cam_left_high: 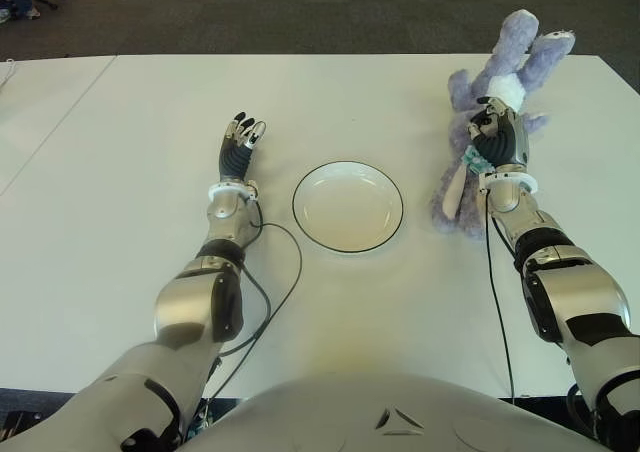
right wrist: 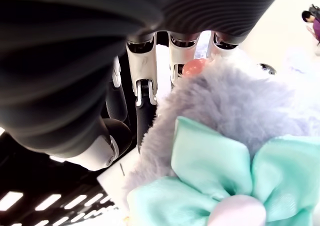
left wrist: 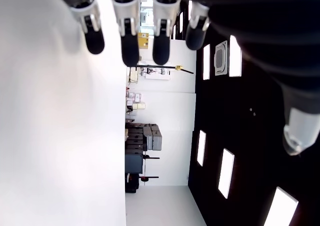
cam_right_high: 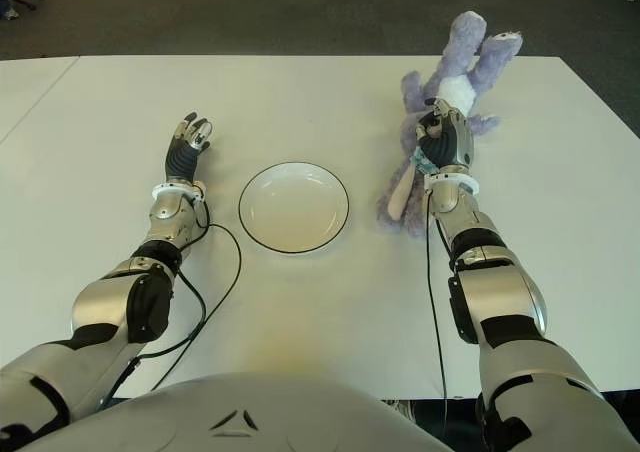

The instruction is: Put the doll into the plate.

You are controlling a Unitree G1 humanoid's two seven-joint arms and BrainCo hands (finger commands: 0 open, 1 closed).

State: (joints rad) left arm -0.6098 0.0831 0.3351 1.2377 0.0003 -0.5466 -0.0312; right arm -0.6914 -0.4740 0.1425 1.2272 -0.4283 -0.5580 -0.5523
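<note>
A purple plush bunny doll [cam_left_high: 527, 60] lies on the white table [cam_left_high: 350, 102] at the right, its legs pointing to the far edge and a pale ear toward me. My right hand [cam_left_high: 497, 137] sits on top of its body, fingers [right wrist: 142, 101] curled into the fur beside a mint bow [right wrist: 215, 171]. The doll still touches the table. A white plate [cam_left_high: 348, 207] with a dark rim stands empty at the centre, left of the doll. My left hand [cam_left_high: 240, 142] shows left of the plate, fingers relaxed and holding nothing.
A black cable [cam_left_high: 288, 277] loops across the table from my left forearm toward the plate's near side. The doll's feet stick out past the table's far edge, with dark floor beyond. A person's legs [cam_left_high: 14, 0] show at the far left corner.
</note>
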